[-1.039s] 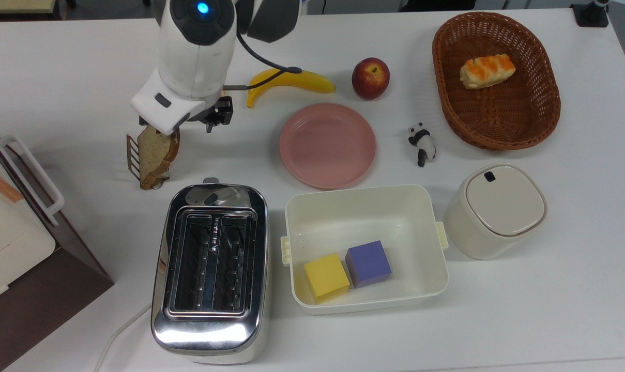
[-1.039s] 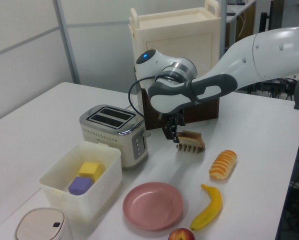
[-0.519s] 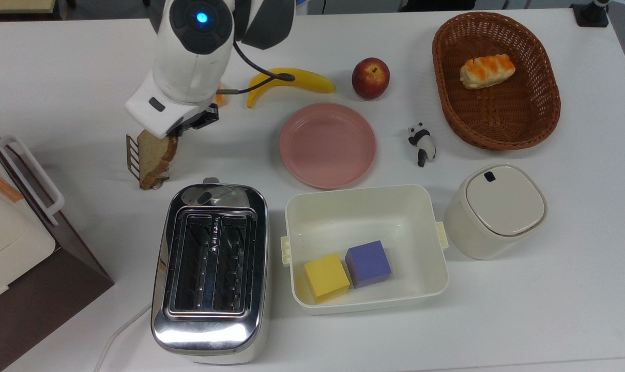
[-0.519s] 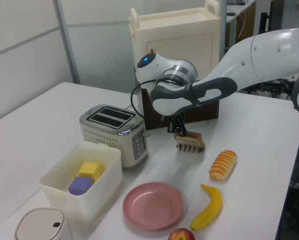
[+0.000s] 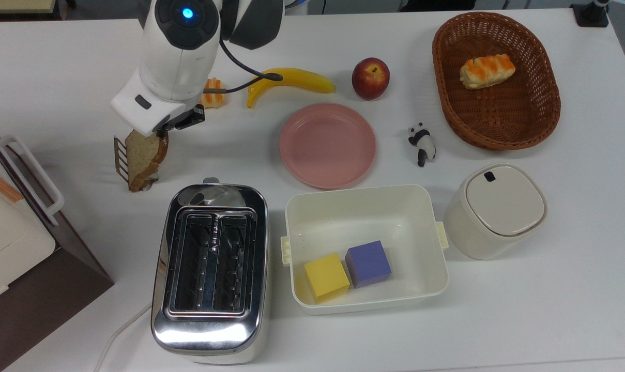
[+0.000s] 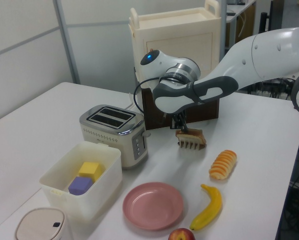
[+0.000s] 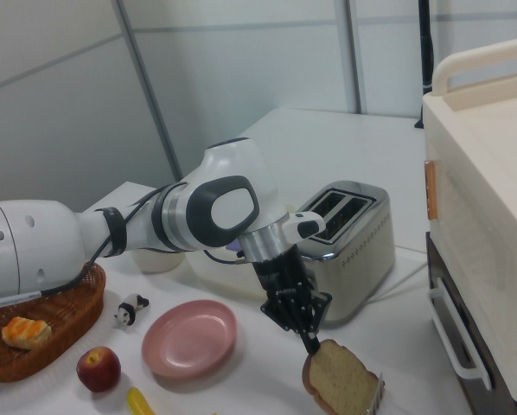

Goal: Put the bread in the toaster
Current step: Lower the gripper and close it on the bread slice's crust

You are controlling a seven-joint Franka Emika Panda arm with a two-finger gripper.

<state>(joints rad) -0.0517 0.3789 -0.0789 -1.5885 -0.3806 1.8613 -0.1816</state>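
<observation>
The bread (image 5: pixel 140 150) is a speckled tan slice with a dark crust, standing on edge in a small wire rack (image 5: pixel 120 157). My gripper (image 7: pixel 311 344) reaches down onto the slice's top edge and is shut on the bread (image 7: pixel 341 382). In the left view the gripper (image 6: pixel 181 127) sits directly above the bread (image 6: pixel 189 134). From the top view the arm's white wrist (image 5: pixel 147 106) covers the fingers. The chrome two-slot toaster (image 5: pixel 211 268) stands just below the rack in the top view, both slots empty; it also shows as the toaster (image 6: pixel 114 131) and the toaster (image 7: pixel 349 242).
A striped roll (image 5: pixel 212 98), banana (image 5: pixel 291 81), apple (image 5: pixel 370 77), pink plate (image 5: pixel 328 144) and panda figure (image 5: pixel 422 143) lie beyond. A wicker basket (image 5: pixel 539 119) holds another roll. A white bin (image 5: pixel 364 204) holds two cubes beside a lidded canister (image 5: pixel 493 209). A cabinet (image 5: pixel 12 237) stands on the top view's left.
The gripper has shifted toward the top view's left and come down on the slice; bread and rack slid slightly left with it, uncovering the striped roll.
</observation>
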